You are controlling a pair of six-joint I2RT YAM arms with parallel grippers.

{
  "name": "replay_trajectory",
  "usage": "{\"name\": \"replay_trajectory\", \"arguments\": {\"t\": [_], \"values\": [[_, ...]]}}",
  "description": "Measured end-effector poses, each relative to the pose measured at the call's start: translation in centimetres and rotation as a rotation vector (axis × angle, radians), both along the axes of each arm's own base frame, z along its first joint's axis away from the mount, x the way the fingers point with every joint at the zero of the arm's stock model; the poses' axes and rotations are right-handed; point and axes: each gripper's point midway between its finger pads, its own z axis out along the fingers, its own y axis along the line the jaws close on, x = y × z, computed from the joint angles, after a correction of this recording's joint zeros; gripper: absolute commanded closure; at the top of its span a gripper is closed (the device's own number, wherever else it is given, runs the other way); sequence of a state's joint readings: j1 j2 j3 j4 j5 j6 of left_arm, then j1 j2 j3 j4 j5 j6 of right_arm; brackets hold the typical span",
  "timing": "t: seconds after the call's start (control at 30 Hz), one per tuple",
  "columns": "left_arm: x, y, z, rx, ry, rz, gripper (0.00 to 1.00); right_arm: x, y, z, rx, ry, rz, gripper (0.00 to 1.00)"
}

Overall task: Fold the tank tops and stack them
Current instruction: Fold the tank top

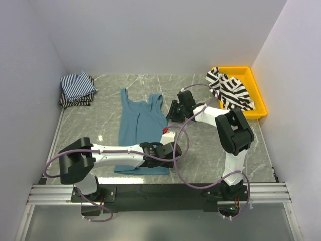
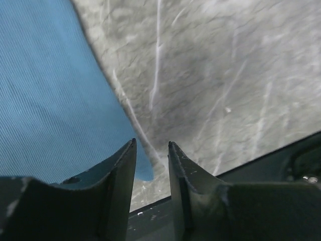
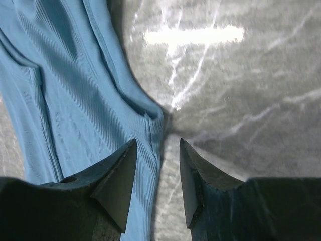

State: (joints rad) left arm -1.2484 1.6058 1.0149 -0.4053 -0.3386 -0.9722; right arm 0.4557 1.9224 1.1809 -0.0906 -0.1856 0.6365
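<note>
A plain teal-blue tank top point(image 1: 142, 125) lies flat on the marble table, straps toward the back. My left gripper point(image 1: 173, 150) is low at its near right corner. In the left wrist view the left gripper point(image 2: 152, 144) is open, and the corner of the teal cloth point(image 2: 50, 100) lies on the table between its fingers. My right gripper point(image 1: 173, 111) is at the top's right edge below the armhole. It stands open point(image 3: 158, 143) astride the teal side seam point(image 3: 75, 100). A black-and-white striped tank top point(image 1: 230, 90) is heaped in the tray. Folded finely striped tops point(image 1: 76, 88) sit at the back left.
The yellow tray point(image 1: 253, 83) stands at the back right against the wall. White walls close in the table on three sides. A metal rail point(image 1: 150, 193) runs along the near edge by the arm bases, close to the teal top's hem.
</note>
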Motion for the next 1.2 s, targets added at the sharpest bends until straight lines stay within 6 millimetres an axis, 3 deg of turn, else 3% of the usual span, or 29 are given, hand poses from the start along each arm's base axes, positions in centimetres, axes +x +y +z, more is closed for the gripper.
{"name": "replay_trajectory", "arguments": {"t": [0.23,0.67,0.9,1.0,1.07,1.2], "values": [[-0.6,0.1,-1.0,0.071,-0.019,0.010,0.60,0.5,0.2,-0.9,-0.007,0.012,0.001,0.54],[-2.7,0.7,-3.6,0.179,-0.003,-0.009,0.59,1.1,0.8,-0.9,0.011,0.004,0.014,0.56],[-3.0,0.2,-4.2,0.196,-0.005,-0.017,0.73,1.2,1.1,-1.0,0.018,0.003,0.019,0.62],[-3.3,0.1,-4.5,0.205,-0.005,-0.025,0.86,1.3,1.2,-1.2,0.020,0.004,0.022,0.71],[-3.5,0.0,-4.6,0.210,-0.009,-0.029,0.90,1.3,1.2,-1.3,0.018,0.008,0.023,0.83],[-3.6,0.0,-4.6,0.211,-0.013,-0.033,0.97,1.3,1.1,-1.5,0.013,0.011,0.025,0.92]]}}
